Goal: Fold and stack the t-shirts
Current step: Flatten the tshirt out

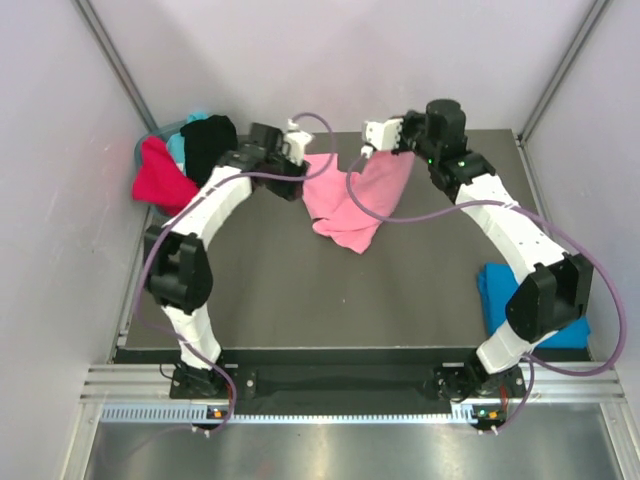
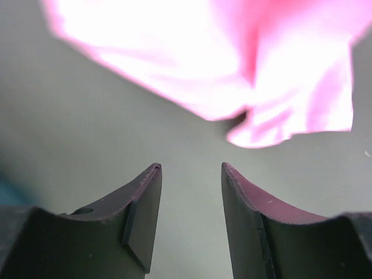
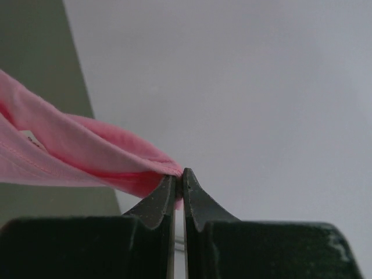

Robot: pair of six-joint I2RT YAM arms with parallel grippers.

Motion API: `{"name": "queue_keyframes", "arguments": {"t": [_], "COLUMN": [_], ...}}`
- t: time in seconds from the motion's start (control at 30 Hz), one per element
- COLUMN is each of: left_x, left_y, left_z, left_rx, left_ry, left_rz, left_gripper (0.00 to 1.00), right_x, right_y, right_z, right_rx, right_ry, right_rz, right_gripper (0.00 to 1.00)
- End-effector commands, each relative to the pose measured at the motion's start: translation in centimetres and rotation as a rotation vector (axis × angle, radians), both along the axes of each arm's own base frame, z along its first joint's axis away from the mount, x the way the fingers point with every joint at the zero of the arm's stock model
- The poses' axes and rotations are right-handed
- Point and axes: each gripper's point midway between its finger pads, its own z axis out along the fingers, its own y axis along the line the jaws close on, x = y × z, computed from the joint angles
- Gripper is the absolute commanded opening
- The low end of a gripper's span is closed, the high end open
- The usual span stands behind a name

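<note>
So, quick look from my end: the pink t-shirt is in the upper middle of the top view, rumpled and hanging from my raised right gripper over the dark table, with its lowest corner pointing toward the centre of the frame. My right gripper is clenched tight on a fold of it. In the right wrist view the two fingertips are pressed together with pink fabric pinched right at the tips, the cloth trails off to the left of that frame, and behind it is mostly pale wall. From the top camera that grip looks to be at the shirt's upper right corner. My left gripper is released: jaws apart, nothing between them, just bare table showing through the gap. The pink hem is near the tips at the top of that wrist view but not touching them. It's blurry, though, so I can't tell how high the fingers are off the surface. The rest of the laundry: a blue t-shirt at the right edge of the top view, partly hidden behind the right arm, and a heap in the upper left corner made of a red t-shirt, a teal t-shirt and a black t-shirt, all bunched up against each other.
</note>
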Motion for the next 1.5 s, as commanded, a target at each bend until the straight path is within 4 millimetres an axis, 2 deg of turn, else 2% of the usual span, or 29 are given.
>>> {"name": "queue_keyframes", "arguments": {"t": [0.0,0.03,0.1,0.13,0.2,0.23,0.3,0.33,0.4,0.53,0.7,0.73,0.77,0.8,0.83,0.9,0.93,1.0,1.03,1.07,1.1,1.17,1.2,1.27,1.3,1.33,1.37,1.4,1.47], "left_x": [-0.1,0.3,0.8,1.0,1.8,2.2,3.4,3.6,4.4,4.5,4.4,4.3,4.3,4.3,4.1,4.1,4.0,4.0,4.2,4.2,4.4,4.7,4.5,4.3,3.9,3.6,3.2,2.4,1.4], "left_y": [-2.0,-2.6,-3.8,-4.5,-5.6,-6.0,-6.3,-6.5,-6.2,-5.8,-5.8,-5.9,-6.0,-6.2,-6.3,-6.7,-6.8,-6.8,-6.7,-6.3,-6.0,-4.8,-4.2,-2.6,-1.9,-1.5,-1.2,-0.9,-0.9], "left_z": [-1.7,-3.2,-3.9,-5.3,-5.8,-7.3,-7.5,-9.1,-9.7,-12.0,-13.7,-14.1,-14.6,-14.5,-14.9,-14.7,-14.3,-13.2,-11.0,-9.9,-6.6,-3.2,0.9,4.1,7.8,9.2,10.2,12.6,14.3], "left_rx": [0.014,0.010,-0.004,-0.015,-0.015,-0.006,0.005,0.016,0.038,0.075,0.092,0.100,0.110,0.108,0.113,0.113,0.111,0.105,0.098,0.114,0.106,0.115,0.105,0.115,0.105,0.106,0.108,0.101,0.084], "left_ry": [0.041,0.069,0.082,0.108,0.104,0.128,0.116,0.143,0.139,0.171,0.194,0.196,0.200,0.195,0.207,0.203,0.198,0.181,0.143,0.120,0.058,-0.028,-0.118,-0.197,-0.287,-0.321,-0.347,-0.397,-0.423], "left_rz": [-0.083,-0.090,-0.116,-0.127,-0.138,-0.136,-0.119,-0.118,-0.097,-0.090,-0.091,-0.100,-0.107,-0.110,-0.124,-0.139,-0.145,-0.145,-0.140,-0.127,-0.119,-0.099,-0.094,-0.052,-0.046,-0.042,-0.039,-0.046,-0.057], "left_gripper": [0.51,0.52,0.54,0.55,0.55,0.55,0.55,0.55,0.55,0.55,0.51,0.49,0.42,0.42,0.24,0.06,0.00,0.00,0.00,0.00,0.00,0.00,0.00,0.00,0.00,0.00,0.00,0.00,0.00], "right_x": [-2.1,-2.2,-2.3,-2.3,-2.5,-2.5,-2.7,-2.8,-3.0,-3.3,-3.1,-3.1,-2.8,-2.7,-2.7,-2.4,-2.3,-2.1,-1.9,-1.8,-1.4,-0.8,-0.4,0.3,0.6,1.0,0.9,0.9,0.3], "right_y": [-3.0,-3.5,-4.0,-4.3,-4.5,-4.7,-4.6,-4.8,-4.7,-4.9,-4.8,-4.7,-4.7,-4.6,-4.6,-4.4,-4.4,-4.4,-4.6,-4.7,-5.2,-5.6,-6.4,-7.0,-8.2,-8.4,-9.4,-9.4,-9.2], "right_z": [4.3,3.4,2.3,1.5,0.3,0.0,-0.6,-0.7,-0.8,-1.0,-2.0,-2.2,-2.7,-2.9,-2.9,-3.2,-3.3,-3.3,-3.0,-3.0,-2.3,-2.2,-1.6,-2.2,-1.6,-2.4,-1.9,-2.1,-1.5], "right_rx": [0.058,0.061,0.079,0.075,0.071,0.067,0.075,0.079,0.095,0.093,0.093,0.095,0.096,0.098,0.101,0.104,0.106,0.111,0.119,0.133,0.154,0.207,0.243,0.330,0.368,0.441,0.480,0.525,0.657], "right_ry": [-0.112,-0.072,-0.025,-0.006,0.020,0.028,0.049,0.059,0.068,0.074,0.096,0.100,0.112,0.116,0.117,0.126,0.127,0.118,0.107,0.103,0.074,0.072,0.054,0.081,0.081,0.118,0.143,0.176,0.237], "right_rz": [-0.074,-0.091,-0.111,-0.125,-0.135,-0.143,-0.146,-0.150,-0.151,-0.156,-0.158,-0.156,-0.159,-0.157,-0.159,-0.160,-0.162,-0.170,-0.179,-0.190,-0.218,-0.256,-0.294,-0.340,-0.378,-0.407,-0.436,-0.435,-0.436], "right_gripper": [0.00,0.00,0.00,0.00,0.00,0.00,0.00,0.00,0.00,0.00,0.00,0.00,0.00,0.00,0.00,0.00,0.00,0.00,0.00,0.00,0.00,0.00,0.00,0.00,0.00,0.00,0.00,0.00,0.00]}}
